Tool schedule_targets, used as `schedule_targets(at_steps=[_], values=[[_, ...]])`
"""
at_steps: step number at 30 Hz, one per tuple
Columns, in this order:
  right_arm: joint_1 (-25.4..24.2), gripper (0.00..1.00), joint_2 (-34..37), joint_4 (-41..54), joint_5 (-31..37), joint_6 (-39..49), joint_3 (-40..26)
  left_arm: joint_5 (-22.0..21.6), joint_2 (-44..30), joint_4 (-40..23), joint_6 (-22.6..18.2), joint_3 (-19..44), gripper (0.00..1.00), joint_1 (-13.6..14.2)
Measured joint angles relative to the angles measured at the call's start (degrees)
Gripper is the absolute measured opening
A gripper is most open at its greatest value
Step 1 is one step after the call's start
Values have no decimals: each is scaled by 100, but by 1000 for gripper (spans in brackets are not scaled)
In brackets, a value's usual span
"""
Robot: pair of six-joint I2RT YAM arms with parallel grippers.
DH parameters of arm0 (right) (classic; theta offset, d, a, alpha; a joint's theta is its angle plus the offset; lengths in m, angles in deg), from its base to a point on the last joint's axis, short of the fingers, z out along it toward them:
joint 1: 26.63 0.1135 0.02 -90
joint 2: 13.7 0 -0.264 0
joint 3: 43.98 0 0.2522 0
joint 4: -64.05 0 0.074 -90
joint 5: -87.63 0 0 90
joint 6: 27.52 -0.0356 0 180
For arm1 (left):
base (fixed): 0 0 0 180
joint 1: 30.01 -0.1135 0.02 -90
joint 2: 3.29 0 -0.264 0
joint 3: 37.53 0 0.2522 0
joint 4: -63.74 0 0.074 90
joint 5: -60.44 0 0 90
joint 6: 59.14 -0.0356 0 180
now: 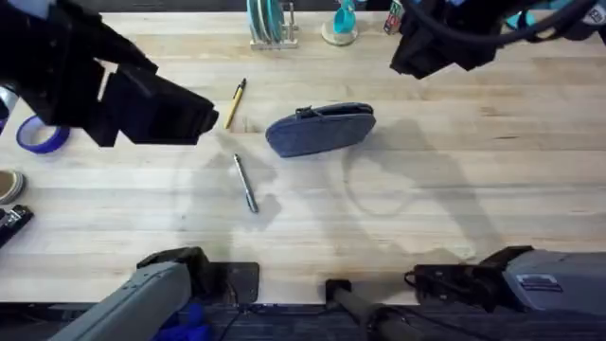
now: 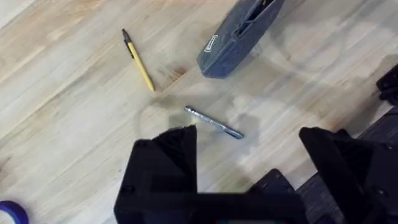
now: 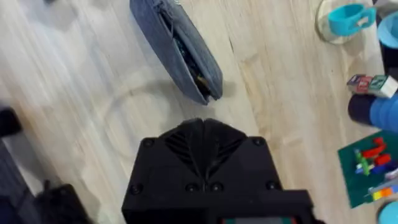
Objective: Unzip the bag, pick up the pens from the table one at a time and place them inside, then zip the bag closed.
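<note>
Pens, one slim yellow (image 1: pixel 235 103) and one silver-grey metal (image 1: pixel 246 184), lay at nine o'clock of the blue-grey fabric pouch (image 1: pixel 320 129); left gripper (image 2: pixel 249 146) hung spread, right gripper (image 3: pixel 203 127) pressed together.

The blue-grey bag (image 3: pixel 177 50) lies on the pale wooden table (image 3: pixel 81 81) — just beyond the right gripper's (image 3: pixel 203 127) black fingers, pressed together.

Beyond my reach, a dish rack (image 1: pixel 270 24) and a teal cup (image 1: pixel 343 19) are standing at the far edge; blue tape (image 1: pixel 40 135) is lying left.
</note>
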Motion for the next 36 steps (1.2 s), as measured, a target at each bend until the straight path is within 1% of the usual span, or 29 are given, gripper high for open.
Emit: schedule_targets(at_steps=[11,15,24,36], values=[[0,28,275,0,0,1400,-3,0,0,0,0,0,995,2],[0,27,283,3,0,1717,-3,0,0,0,0,0,995,1],[0,28,594,-1,0,2123,-7,0,0,0,0,0,995,2],[0,28,1052,-4,0,2177,-7,0,0,0,0,0,995,2]])
